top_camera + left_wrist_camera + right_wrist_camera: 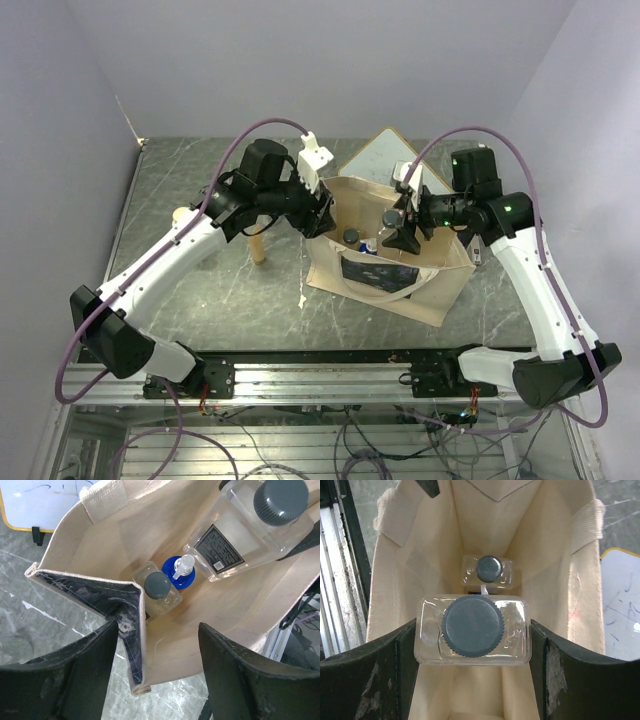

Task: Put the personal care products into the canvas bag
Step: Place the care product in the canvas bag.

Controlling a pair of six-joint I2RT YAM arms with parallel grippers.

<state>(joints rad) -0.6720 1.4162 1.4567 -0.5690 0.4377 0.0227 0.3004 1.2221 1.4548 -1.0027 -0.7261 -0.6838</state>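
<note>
The cream canvas bag (428, 288) stands open at mid-table, its dark print facing the arms. My right gripper (403, 230) is shut on a clear rectangular bottle with a dark cap (472, 626) and holds it upright over the bag's opening (555, 555). That bottle also shows in the left wrist view (235, 535). On the bag's floor stand a smaller clear bottle with a dark cap (157, 586) and a blue-capped pump bottle (180, 572). My left gripper (157, 627) is open, its jaws straddling the bag's left corner wall (131, 630) without pinching it.
A white wood-framed board (385, 160) leans behind the bag. A cream cylinder (258, 246) stands on the table under my left arm, and a tan object (180, 213) lies further left. The metal rail (320, 375) runs along the near edge.
</note>
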